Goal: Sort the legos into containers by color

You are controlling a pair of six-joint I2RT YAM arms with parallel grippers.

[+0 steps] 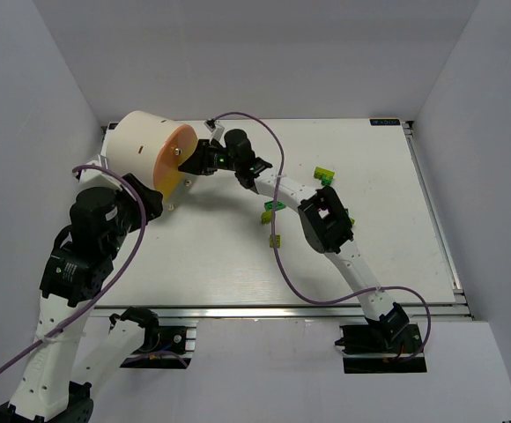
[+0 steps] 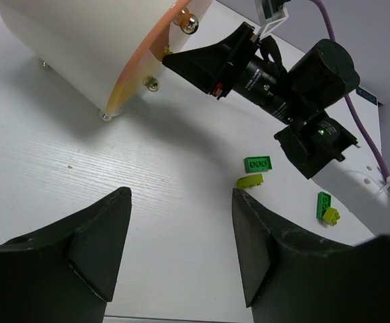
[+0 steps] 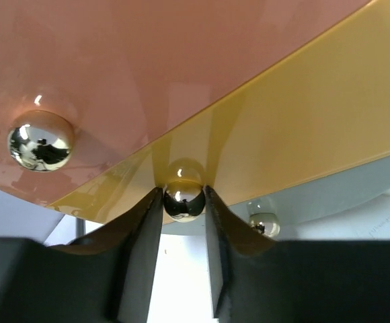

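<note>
White surface (image 1: 211, 256), white walls (image 1: 26, 106) round it. Drum (image 1: 141, 145) lies on its side far left, axis approx left-right, orange face (image 1: 174, 160) twd the right. Right gripper (image 1: 194, 160) clamped on a small shiny knob (image 3: 183, 202) on face's yellow part. Left gripper (image 2: 181, 195) open, empty, near drum. Legos (image 1: 274, 207) loose mid-surface, right of drum.

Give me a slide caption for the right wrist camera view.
Right gripper pinching a shiny knob on the yellow part of the drum's face.

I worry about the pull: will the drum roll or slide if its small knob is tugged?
The drum rests on small feet, so rolling seems unlikely. It looks like light plastic, so it may slide. The polished round knob might slip.
</note>
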